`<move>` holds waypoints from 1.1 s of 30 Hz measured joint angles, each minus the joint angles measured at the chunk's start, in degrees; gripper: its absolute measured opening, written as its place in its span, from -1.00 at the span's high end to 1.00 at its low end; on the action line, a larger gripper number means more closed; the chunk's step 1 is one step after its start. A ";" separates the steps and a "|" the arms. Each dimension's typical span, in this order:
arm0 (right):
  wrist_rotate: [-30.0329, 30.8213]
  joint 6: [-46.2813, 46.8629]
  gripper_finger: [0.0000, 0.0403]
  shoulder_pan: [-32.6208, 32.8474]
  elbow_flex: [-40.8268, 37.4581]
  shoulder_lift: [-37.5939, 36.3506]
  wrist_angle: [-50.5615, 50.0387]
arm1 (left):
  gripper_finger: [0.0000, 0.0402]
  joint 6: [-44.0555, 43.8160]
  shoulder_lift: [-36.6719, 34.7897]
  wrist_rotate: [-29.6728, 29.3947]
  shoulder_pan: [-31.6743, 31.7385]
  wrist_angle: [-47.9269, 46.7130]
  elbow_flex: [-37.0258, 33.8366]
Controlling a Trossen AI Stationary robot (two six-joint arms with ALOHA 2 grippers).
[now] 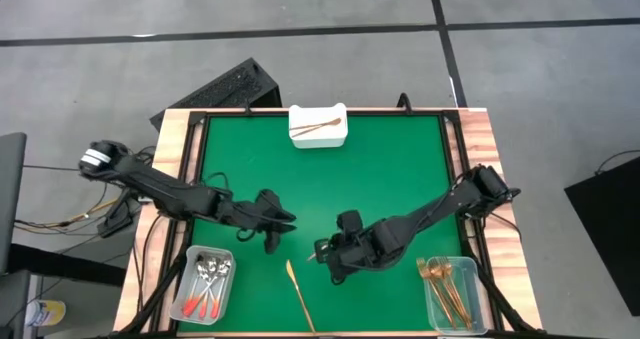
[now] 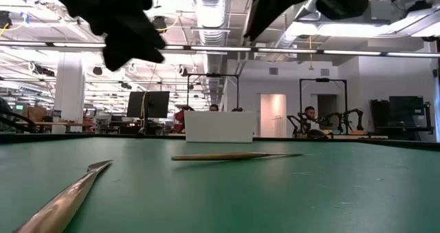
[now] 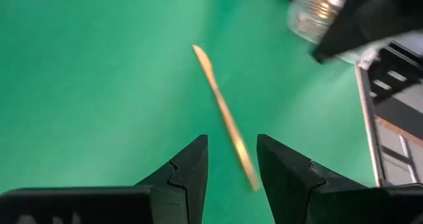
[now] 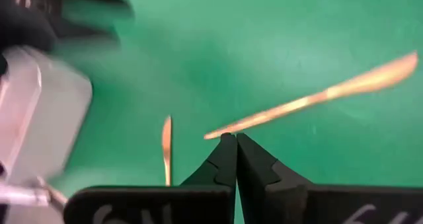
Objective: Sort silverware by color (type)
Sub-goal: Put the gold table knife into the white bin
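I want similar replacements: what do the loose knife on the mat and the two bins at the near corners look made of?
Knife: likely metal, polished gold finish that glints. Left bin and right bin: clear plastic, apparently; the utensils show through their walls.

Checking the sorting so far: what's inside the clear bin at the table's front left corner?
The clear bin holds several spoons with silver bowls and red handles, piled together. The exact count is unclear, since they overlap and cover each other.

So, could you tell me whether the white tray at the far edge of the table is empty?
No, the high view shows a slim gold utensil lying across the white tray.
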 joint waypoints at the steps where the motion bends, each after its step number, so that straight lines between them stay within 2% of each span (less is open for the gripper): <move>1: 1.21 1.16 0.88 -0.06 0.00 -0.15 -0.26 | 0.42 1.14 2.07 0.81 0.00 2.82 0.00; 4: 3.75 2.30 0.85 0.45 -0.12 -2.39 -2.41 | 0.42 3.23 8.70 3.36 0.21 10.32 0.00; 7: 3.78 1.87 0.81 0.77 0.11 -5.74 -4.35 | 0.42 4.62 14.23 4.72 0.22 14.73 -0.01; 13: 4.14 -2.67 0.76 0.75 0.07 -9.47 -7.18 | 0.42 14.64 25.35 0.99 0.23 25.46 0.02; 16: 4.61 -4.62 0.75 -0.46 0.09 -12.15 -9.10 | 0.42 16.63 29.95 0.47 0.24 31.40 0.61; 24: 5.22 -11.44 0.75 -3.23 0.07 -16.74 -9.79 | 0.42 30.51 38.55 0.25 1.49 33.38 3.88; 28: 5.14 -12.09 0.75 -3.07 0.08 -17.69 -10.52 | 0.44 33.27 42.16 3.81 3.41 34.89 4.94; 30: 5.13 -12.13 0.75 -2.66 0.08 -17.91 -10.49 | 0.51 33.19 43.78 7.17 4.47 35.40 5.08; 33: 5.22 -12.11 0.75 -1.96 0.09 -17.93 -11.88 | 0.74 32.55 45.14 11.02 5.21 36.13 5.19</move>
